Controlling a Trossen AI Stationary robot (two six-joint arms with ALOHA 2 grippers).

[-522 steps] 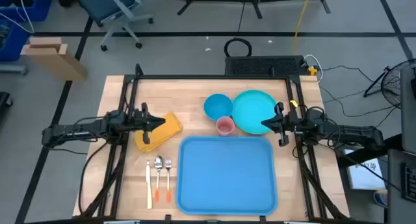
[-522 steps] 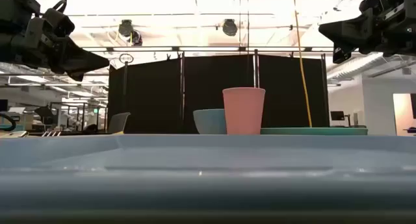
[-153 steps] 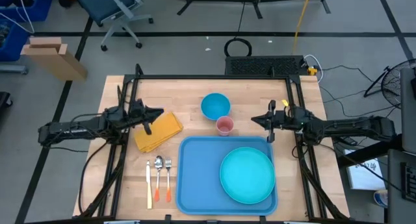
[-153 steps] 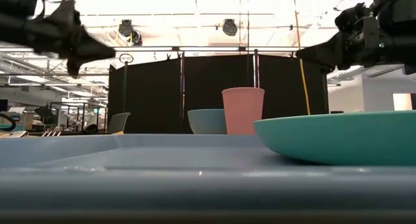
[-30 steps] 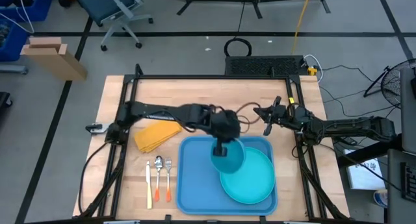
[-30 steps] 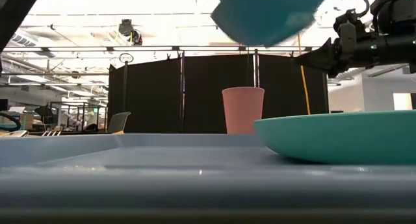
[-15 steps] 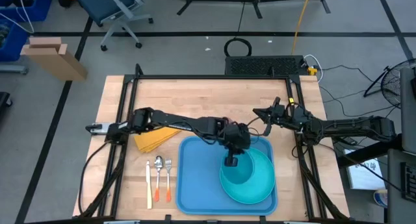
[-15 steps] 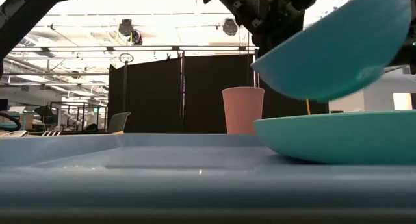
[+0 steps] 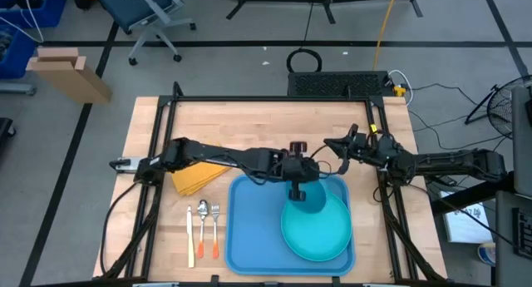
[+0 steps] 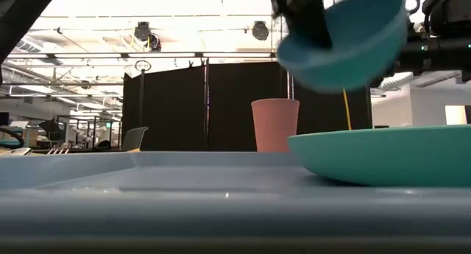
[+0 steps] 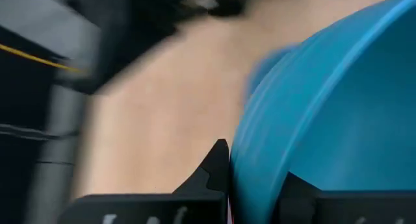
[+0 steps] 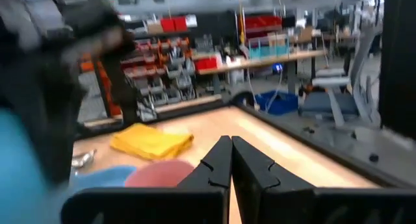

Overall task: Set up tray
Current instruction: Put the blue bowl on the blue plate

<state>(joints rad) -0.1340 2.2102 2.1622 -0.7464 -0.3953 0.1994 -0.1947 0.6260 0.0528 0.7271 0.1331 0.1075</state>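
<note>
The sky-blue tray lies at the table's near middle, with the round teal plate on its right half. My left gripper reaches across from the left and is shut on a blue bowl, which hovers tilted above the plate's far edge. The bowl shows high up in the low view. A pink cup stands on the table just beyond the tray. My right gripper hovers shut to the right of the cup. My left gripper pinches the blue bowl's rim, with one finger outside the wall and the other inside the hollow. It comes at the bowl from above and from the far-left side. The bowl is lifted clear, tilted, above the plate.
A folded yellow cloth lies left of the tray under my left arm. A knife, spoon and fork lie side by side at the near left. The tray's left half is bare. Black frame rails run along the table's sides.
My left gripper carried the bowl toward the table's right, from over the tray's middle to over the plate. It dipped low toward the plate half a second ago, then rose again and drew back a little toward the far edge. The bowl stayed tilted throughout.
</note>
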